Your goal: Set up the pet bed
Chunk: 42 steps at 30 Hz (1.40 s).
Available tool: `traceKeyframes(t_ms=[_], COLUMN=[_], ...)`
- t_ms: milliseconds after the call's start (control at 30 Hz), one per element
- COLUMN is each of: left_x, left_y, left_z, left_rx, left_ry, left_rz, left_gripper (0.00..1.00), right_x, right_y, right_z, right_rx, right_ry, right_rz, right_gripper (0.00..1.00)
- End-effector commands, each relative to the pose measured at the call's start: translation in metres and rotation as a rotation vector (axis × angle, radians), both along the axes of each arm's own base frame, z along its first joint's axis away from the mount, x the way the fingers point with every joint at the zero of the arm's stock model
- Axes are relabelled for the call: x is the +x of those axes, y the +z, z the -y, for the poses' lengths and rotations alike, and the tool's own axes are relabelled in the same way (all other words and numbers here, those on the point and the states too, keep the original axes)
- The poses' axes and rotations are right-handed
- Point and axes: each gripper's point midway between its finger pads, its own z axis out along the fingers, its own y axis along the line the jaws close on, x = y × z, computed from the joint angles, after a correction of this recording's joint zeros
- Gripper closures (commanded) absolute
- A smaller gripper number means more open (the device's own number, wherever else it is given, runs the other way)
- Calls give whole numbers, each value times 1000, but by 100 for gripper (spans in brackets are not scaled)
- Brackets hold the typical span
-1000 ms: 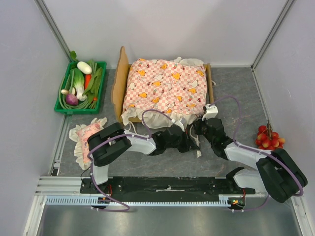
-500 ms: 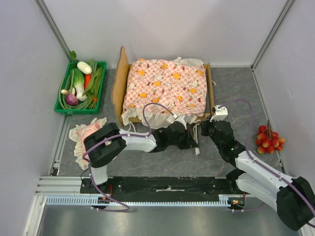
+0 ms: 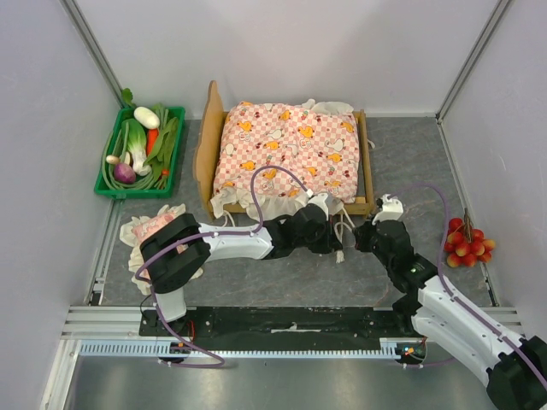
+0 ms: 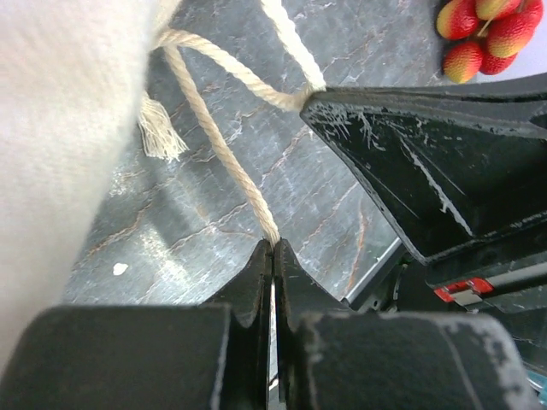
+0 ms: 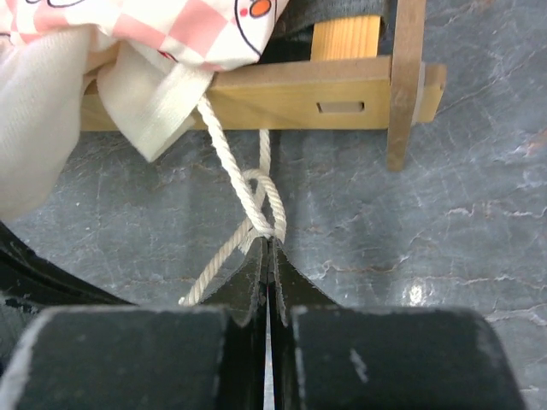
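Starting well off to the left of the left pincer (image 4: 273, 249): green crate (image 3: 137, 194) of vegetables, then a small pink frilled pillow (image 3: 152, 235) lying flat on the table (image 3: 282, 278).

On to the left pincer itself: clenched tight, grasping a cream cord (image 4: 224, 149) right at the tips. Runs up from there to the white frill (image 4: 68, 128) of the checked mattress (image 3: 286, 149).

Just beyond both pincers, the pet bed (image 3: 205, 145): light wood, headboard at the left-hand end, mattress already laid on top.

Over to the right pincer (image 5: 269, 243): clenched too, nipping a loop of the cord directly below the bed's side rail (image 5: 282, 94). Looks like tying the mattress down to the frame.

Risks now. Pulling too hard could drag the mattress askew or slide the light frame across the table. Thin twisted cord pinched at the very tips, so could slip out under tension and undo the loop. Pincers close together, too, and could knock into one another while crossing.

Right of the right pincer, a cluster of red fruits (image 3: 466, 241). Beneath it all, dark grey marbled table, slightly glossy. All around, plain pale walls with metal corner posts (image 3: 85, 38).
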Motion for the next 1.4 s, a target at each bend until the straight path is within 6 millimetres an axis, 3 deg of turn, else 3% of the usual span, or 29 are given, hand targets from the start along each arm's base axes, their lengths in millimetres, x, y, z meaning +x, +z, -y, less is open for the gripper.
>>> traceKeyframes(t_ms=[0,133,367,600,867,1100,1233,1367], left_x=[13,19,51,77,88,106,110,107], left_y=[40,48,60,49,30,35,46,43], left_z=[2,5,9,6,11,16,25,31], left_rx=[-21,-24,-52,-61,-60,-89,-121,-115], left_ry=[2,2,70,191,242,280,268,239], left_rz=[128,146,167,127,67,65,80,61], left_gripper=[98,98,98,98,98,98,98,98], right_x=[-10,-13,-14,-14,-15,-16,-16,-14], right_y=[-3,1,1,7,19,22,20,25], right_z=[-6,-9,-12,-15,-21,-32,-35,-40], right_rx=[93,147,160,187,241,261,252,263], right_ry=[-6,-6,7,16,37,92,112,130], right_rz=[-30,-22,-19,-3,35,23,9,27], right_gripper=[100,100,100,100,100,100,100,100])
